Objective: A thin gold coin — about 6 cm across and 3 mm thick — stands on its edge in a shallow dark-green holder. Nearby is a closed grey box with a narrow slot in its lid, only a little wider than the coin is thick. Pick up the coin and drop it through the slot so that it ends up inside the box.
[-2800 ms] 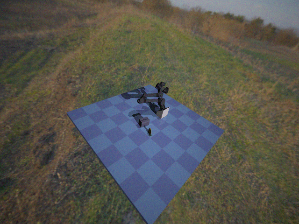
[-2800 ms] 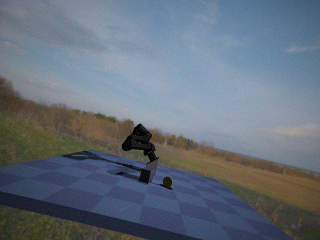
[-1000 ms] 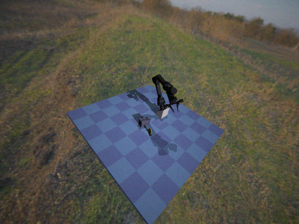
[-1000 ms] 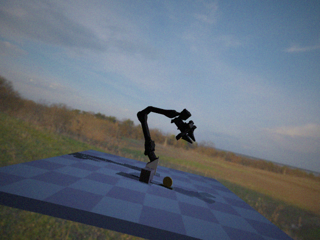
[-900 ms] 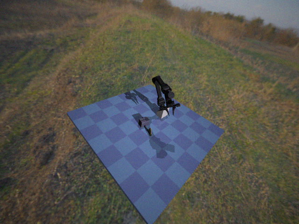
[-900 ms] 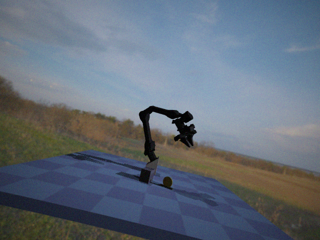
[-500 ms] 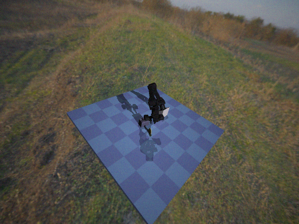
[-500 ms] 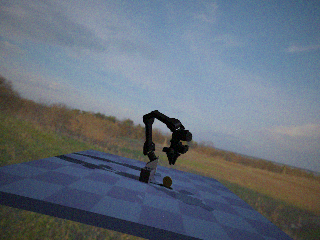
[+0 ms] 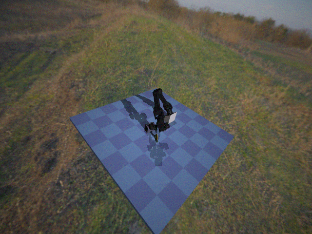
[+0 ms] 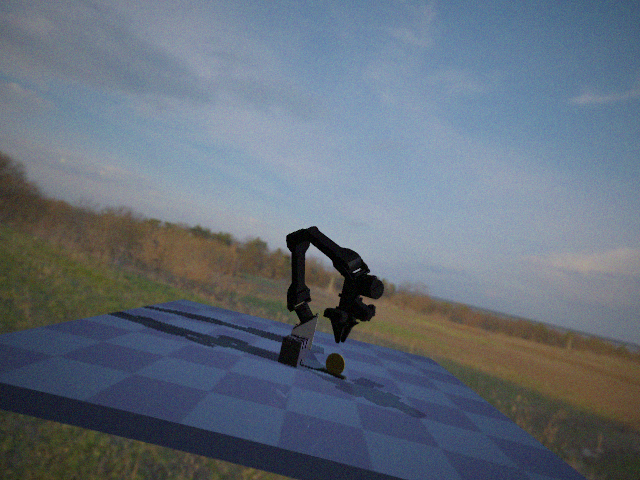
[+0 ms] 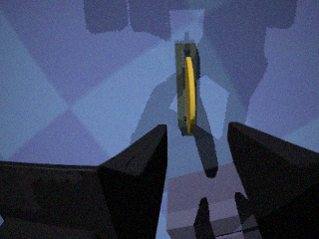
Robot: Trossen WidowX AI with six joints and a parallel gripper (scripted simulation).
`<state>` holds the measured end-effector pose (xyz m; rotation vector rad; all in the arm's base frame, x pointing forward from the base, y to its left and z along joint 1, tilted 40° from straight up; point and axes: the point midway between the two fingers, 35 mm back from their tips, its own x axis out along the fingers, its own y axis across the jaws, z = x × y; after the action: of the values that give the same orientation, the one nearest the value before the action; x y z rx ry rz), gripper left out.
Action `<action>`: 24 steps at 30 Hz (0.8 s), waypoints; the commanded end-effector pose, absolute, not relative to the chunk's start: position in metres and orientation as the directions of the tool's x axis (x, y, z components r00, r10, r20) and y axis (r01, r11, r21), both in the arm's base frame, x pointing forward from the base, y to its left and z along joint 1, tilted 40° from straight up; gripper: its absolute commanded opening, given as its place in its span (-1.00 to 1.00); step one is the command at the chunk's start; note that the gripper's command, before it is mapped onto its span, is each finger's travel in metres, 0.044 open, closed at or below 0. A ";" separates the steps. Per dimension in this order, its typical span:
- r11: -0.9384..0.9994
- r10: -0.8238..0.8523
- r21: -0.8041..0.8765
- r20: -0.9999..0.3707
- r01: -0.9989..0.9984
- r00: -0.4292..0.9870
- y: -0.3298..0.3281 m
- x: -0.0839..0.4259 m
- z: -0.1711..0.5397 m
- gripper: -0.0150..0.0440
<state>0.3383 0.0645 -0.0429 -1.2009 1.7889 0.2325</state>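
Observation:
The gold coin [image 9: 156, 137] [image 10: 334, 364] [image 11: 189, 95] stands on edge in the dark-green holder [image 11: 179, 56]. My gripper [image 10: 339, 342] [image 11: 197, 131] points down and hangs above the coin without touching it. Its fingers are partly open with nothing between them. In the wrist view the coin lies ahead of the tips, a little left of the middle of the gap, its face roughly in line with the fingers. The grey box [image 9: 150, 126] [image 10: 290, 351] [image 11: 199, 186] is beside the holder, toward the arm's base side. Its slot cannot be made out clearly.
A pale slanted plate [image 9: 170, 117] [image 10: 307, 329] stands by the arm's base, behind the box in the exterior view. Everything stands on a blue checkered board [image 9: 157, 180] [image 10: 325, 431]. The arm's shadow falls across the board around the holder.

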 end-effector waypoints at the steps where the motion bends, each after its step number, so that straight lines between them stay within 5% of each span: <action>1: 0.491 -0.630 -0.319 -0.773 -0.811 -0.077 0.061 0.337 -0.050 0.05; 24: 0.490 -0.630 -0.320 -0.773 -0.811 -0.076 0.036 0.336 -0.080 0.05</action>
<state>0.3387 0.0400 -0.0738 -1.2047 1.7764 0.2329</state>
